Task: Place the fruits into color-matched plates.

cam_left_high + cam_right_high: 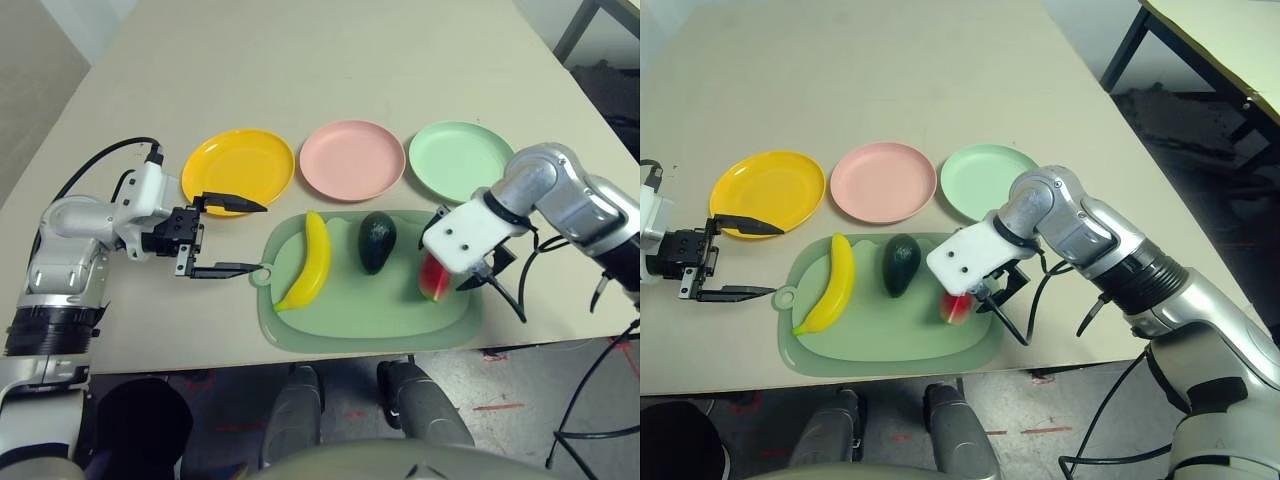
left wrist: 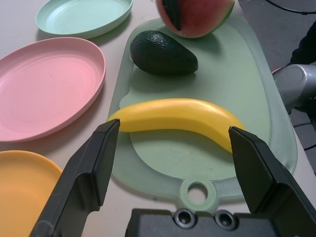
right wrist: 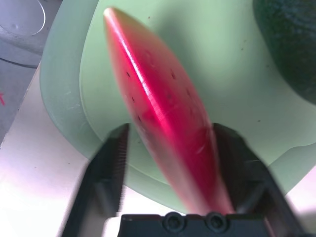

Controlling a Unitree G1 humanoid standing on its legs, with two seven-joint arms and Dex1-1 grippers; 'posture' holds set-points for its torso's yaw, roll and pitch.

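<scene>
On right end of cutting board (image 1: pixel 370 320), right gripper (image 3: pixel 170 163) closing around watermelon wedge (image 3: pixel 163 113), one finger not quite seated. Better squeeze firmly before lifting toward pink plate (image 1: pixel 352 159). Left gripper (image 1: pixel 232 238) hanging spread wide, empty.

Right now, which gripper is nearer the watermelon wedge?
Right. The right gripper straddles the watermelon wedge on the cutting board. The left gripper hovers off the board's far end, past the banana, jaws wide.
</scene>
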